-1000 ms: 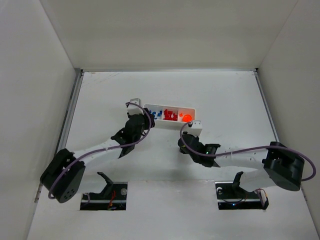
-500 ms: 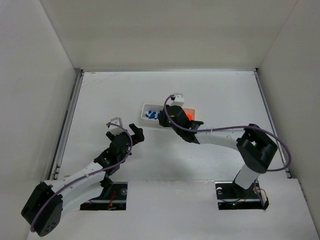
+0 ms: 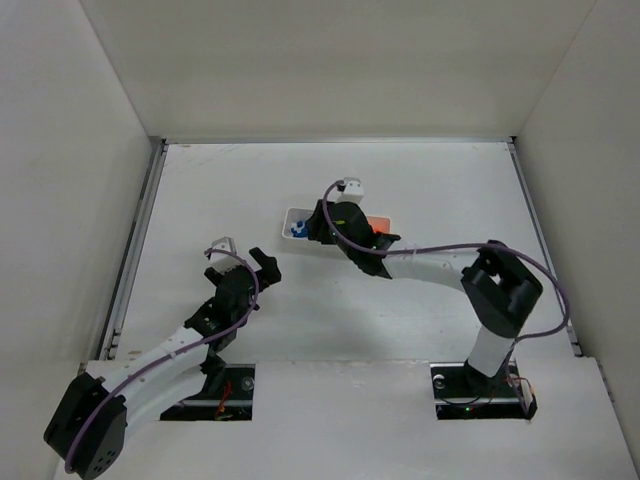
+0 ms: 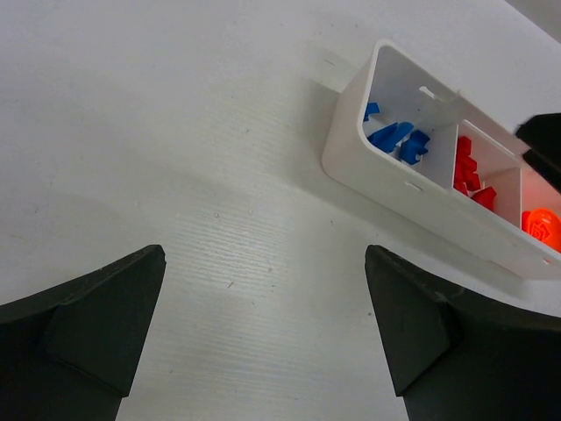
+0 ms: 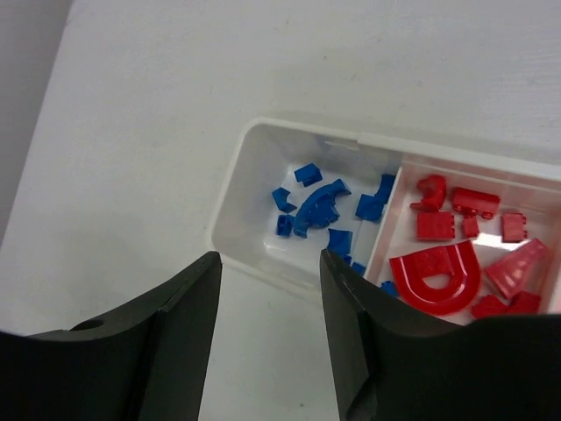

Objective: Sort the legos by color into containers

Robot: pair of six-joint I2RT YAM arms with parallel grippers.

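- Three compartments divide the white tray (image 5: 230, 206), which lies flat on the table (image 3: 420, 180) near its middle.
- Jumbled blue legos (image 5: 320, 209) sit in the tray's left-end compartment.
- Next to them, past a thin white divider, the red legos (image 5: 438, 263) lie in the middle compartment, one of them a large arch-shaped piece.
- At the far right end, the orange legos (image 4: 542, 226) show only partly in the left wrist view, cut off by the frame edge.
- Above the blue end hangs the right gripper (image 5: 270, 259), fingers spread and nothing between them; the tray's near wall shows in the gap.
- Well apart from the tray, on its near-left side, the left gripper (image 4: 265, 263) hovers over the table with fingers spread wide, holding nothing.
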